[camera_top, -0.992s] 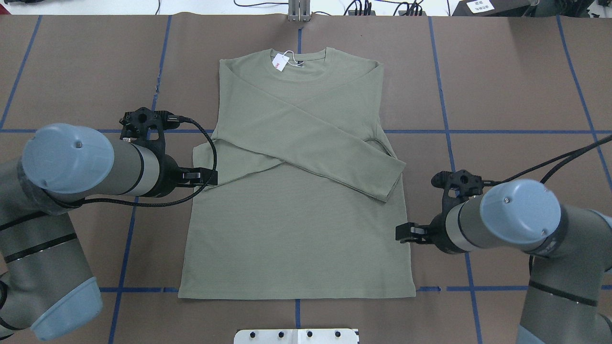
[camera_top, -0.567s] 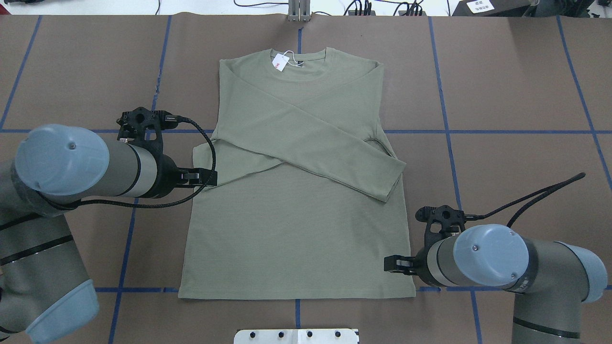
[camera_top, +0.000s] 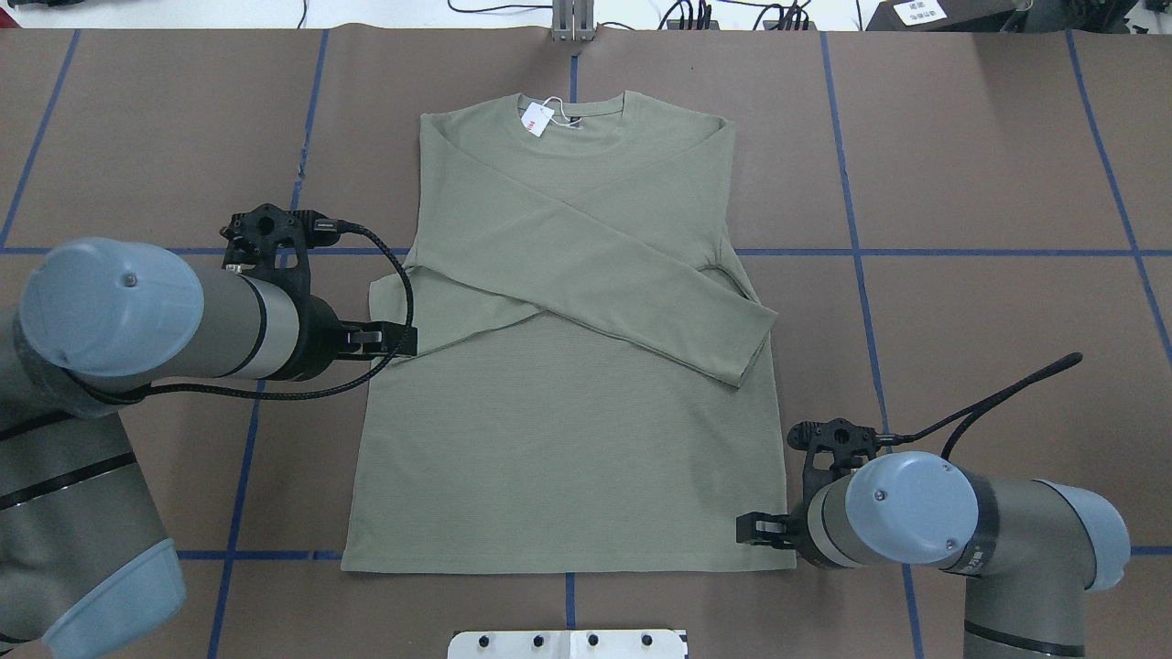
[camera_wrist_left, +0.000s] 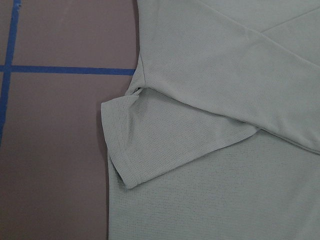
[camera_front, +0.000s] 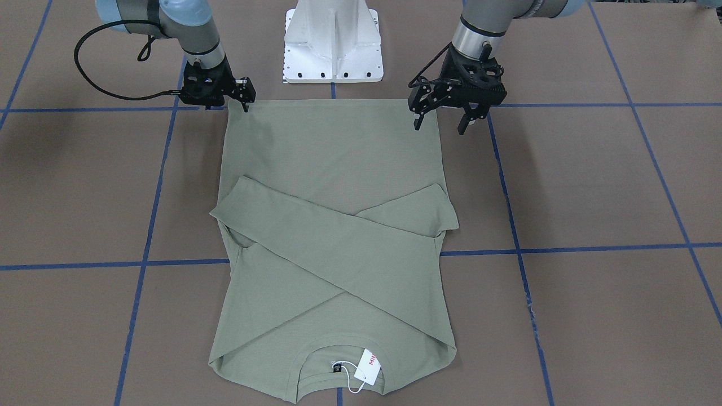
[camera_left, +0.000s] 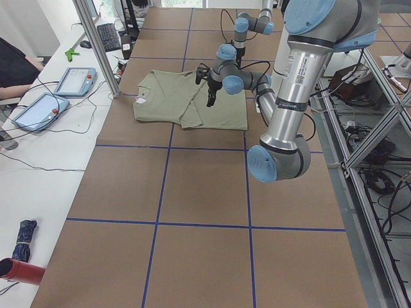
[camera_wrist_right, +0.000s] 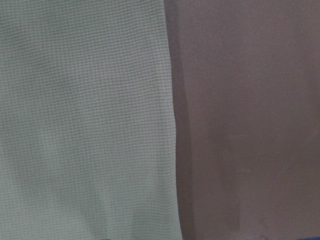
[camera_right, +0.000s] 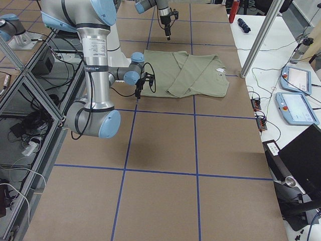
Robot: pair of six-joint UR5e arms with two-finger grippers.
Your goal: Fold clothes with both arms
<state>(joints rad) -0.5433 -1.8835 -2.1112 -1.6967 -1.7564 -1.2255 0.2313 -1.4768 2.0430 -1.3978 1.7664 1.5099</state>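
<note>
The left gripper (camera_front: 439, 120) has its two black fingers spread wide, nothing between them. It hangs clear above the table, and in the overhead view (camera_top: 403, 340) it sits over the robot's-left side of the sage-green long-sleeved knit shirt (camera_top: 568, 458), by the cuff (camera_wrist_left: 127, 167) of the lower sleeve. The wrist camera looks straight down on that cuff, which lies flat and pokes out past the shirt's side seam.

The right gripper (camera_front: 245, 105) is down low at the hem corner on the robot's right (camera_top: 746, 529). Its jaws are spread wide, though it shows edge-on, and its wrist view holds only the shirt's side edge (camera_wrist_right: 172, 125) against bare table. Contact with the cloth is unclear.

The shirt lies flat and face up in the middle of the brown paper-covered table (camera_top: 961, 183), hem toward the robot and collar away. Both sleeves are folded across the chest in an X – the one ending at the robot's right (camera_top: 746, 348) lies on top. At the collar sit a dark neck label (camera_front: 337, 367) and a white hang tag with red lettering (camera_front: 369, 361).

Blue tape lines (camera_top: 916, 252) grid the table, and the white metal base pedestal (camera_front: 333, 39) stands just beyond the hem. A black cable (camera_top: 1007, 394) loops off the right wrist.
</note>
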